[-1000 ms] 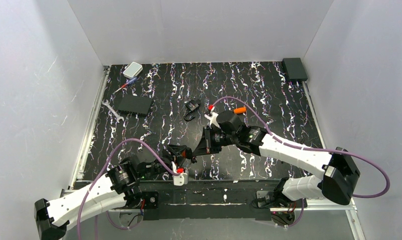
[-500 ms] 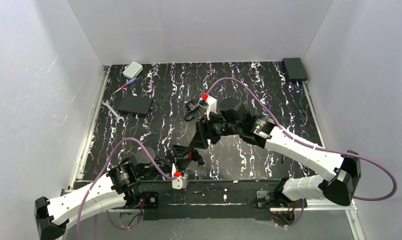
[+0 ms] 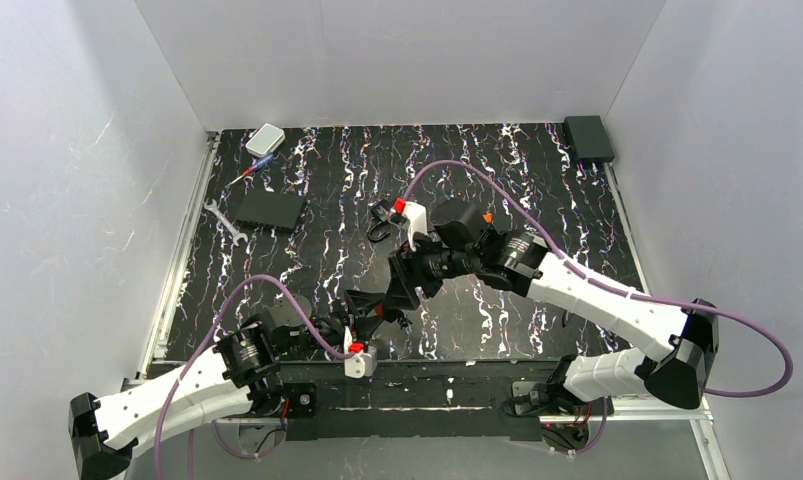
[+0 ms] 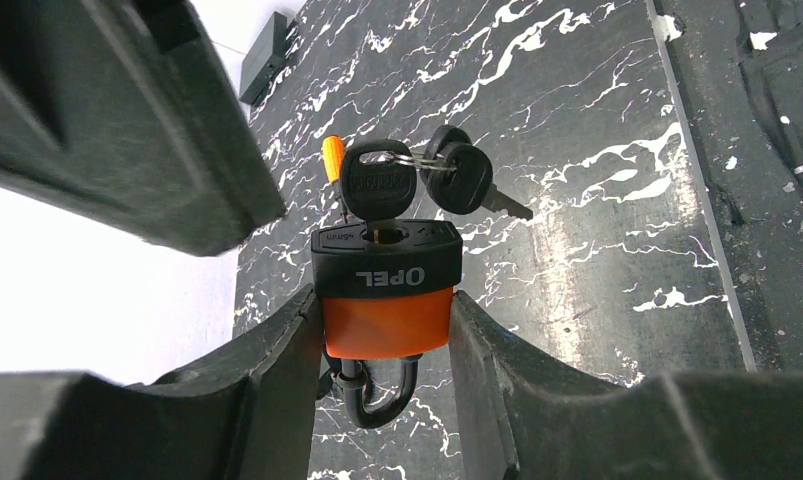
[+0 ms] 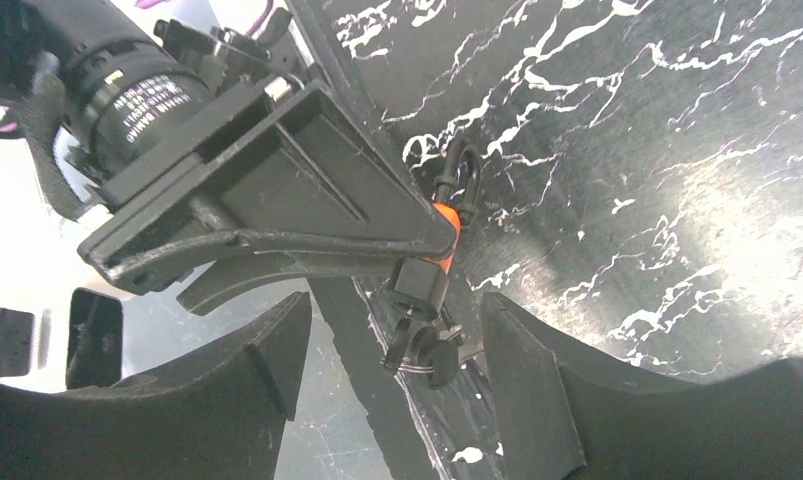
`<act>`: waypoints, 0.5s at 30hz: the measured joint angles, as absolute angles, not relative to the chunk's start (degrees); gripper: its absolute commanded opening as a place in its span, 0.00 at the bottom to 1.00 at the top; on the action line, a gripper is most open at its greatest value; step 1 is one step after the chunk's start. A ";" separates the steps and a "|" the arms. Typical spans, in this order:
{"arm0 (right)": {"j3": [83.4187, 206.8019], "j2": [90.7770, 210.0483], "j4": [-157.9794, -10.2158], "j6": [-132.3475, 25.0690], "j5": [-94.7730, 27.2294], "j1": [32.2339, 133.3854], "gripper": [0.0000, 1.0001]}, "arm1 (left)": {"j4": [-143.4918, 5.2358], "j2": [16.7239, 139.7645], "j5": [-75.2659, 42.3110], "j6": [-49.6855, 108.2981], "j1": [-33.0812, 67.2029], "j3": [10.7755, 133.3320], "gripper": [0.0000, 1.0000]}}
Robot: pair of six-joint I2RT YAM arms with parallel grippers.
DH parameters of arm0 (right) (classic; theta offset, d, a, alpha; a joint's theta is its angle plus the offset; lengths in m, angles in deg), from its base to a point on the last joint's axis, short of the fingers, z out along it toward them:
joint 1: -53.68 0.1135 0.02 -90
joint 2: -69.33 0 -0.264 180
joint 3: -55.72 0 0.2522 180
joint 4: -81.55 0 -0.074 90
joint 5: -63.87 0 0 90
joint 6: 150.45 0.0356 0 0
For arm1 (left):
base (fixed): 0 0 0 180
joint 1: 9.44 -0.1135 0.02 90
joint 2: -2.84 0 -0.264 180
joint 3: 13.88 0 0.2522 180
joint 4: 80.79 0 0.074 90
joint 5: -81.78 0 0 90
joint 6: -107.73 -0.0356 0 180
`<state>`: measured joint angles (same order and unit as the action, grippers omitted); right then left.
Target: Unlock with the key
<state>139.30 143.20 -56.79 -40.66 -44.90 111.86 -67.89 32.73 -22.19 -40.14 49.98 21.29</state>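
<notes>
A small orange padlock (image 4: 387,325) with a black top sits clamped between the fingers of my left gripper (image 4: 384,298), its shackle pointing back toward the wrist. The key (image 4: 375,183), black-headed, is pushed into the keyhole on the lock's top, and spare keys (image 4: 460,180) hang from its ring. My right gripper (image 5: 395,305) is open and faces the lock, with the key heads (image 5: 427,350) hanging between its fingers, touching neither. From above, the two grippers (image 3: 377,303) (image 3: 402,283) meet near the table's front middle.
A white case (image 3: 265,139), a screwdriver (image 3: 247,172), a wrench (image 3: 222,220) and a flat black box (image 3: 267,210) lie at the back left. A black box (image 3: 588,137) sits in the far right corner. A small dark object (image 3: 381,218) lies mid-table.
My right gripper has gone from shut to open. Its wrist turned and drew back from the lock, then came close again. The left gripper keeps hold of the padlock.
</notes>
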 measured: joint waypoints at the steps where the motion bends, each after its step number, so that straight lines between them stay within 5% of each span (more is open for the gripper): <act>1: 138.84 143.20 -57.01 -40.51 -44.76 112.18 0.71 | -67.89 32.73 -22.17 -40.14 49.98 21.32 0.00; 15: 136.00 146.37 -60.86 -37.60 -39.71 118.22 0.61 | -67.78 32.42 -22.13 -40.14 50.00 21.38 0.00</act>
<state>136.00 146.37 -60.86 -37.60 -39.71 118.22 -67.78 32.42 -22.13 -40.14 50.00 21.38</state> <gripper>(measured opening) 0.662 0.418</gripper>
